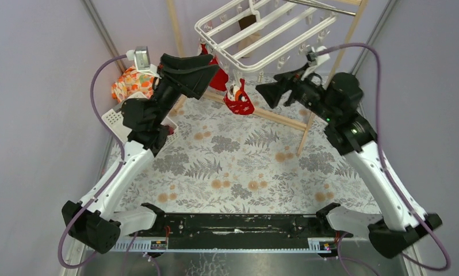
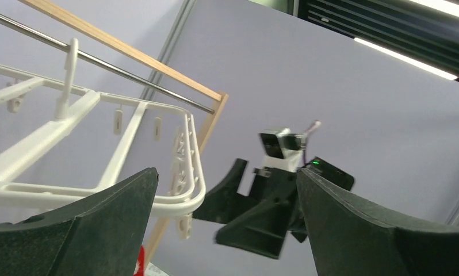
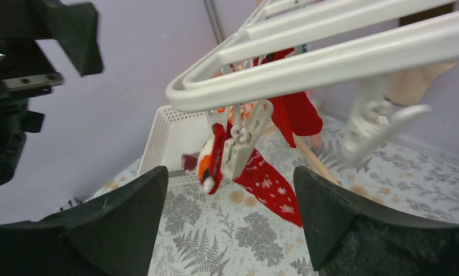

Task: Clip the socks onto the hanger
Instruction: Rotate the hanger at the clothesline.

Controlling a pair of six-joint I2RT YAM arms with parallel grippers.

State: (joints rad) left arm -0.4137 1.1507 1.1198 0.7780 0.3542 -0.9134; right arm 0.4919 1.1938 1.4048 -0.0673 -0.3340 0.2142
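2 red socks [image 1: 239,102] clipped on hanger [image 1: 243,67]. Right gripper [image 1: 267,96] at their 3 o'clock and left gripper [image 1: 211,70]: open, empty. Next: probably fetch another sock.

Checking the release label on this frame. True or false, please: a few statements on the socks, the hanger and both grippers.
1. A red sock hangs from a clip on the hanger. True.
2. The right arm is gripping a sock. False: the right gripper is open, with nothing between its jaws.
3. The left gripper is open and empty. True.
4. The hanger lies flat on the tabletop. False: it hangs up at the metal rod, above the table.
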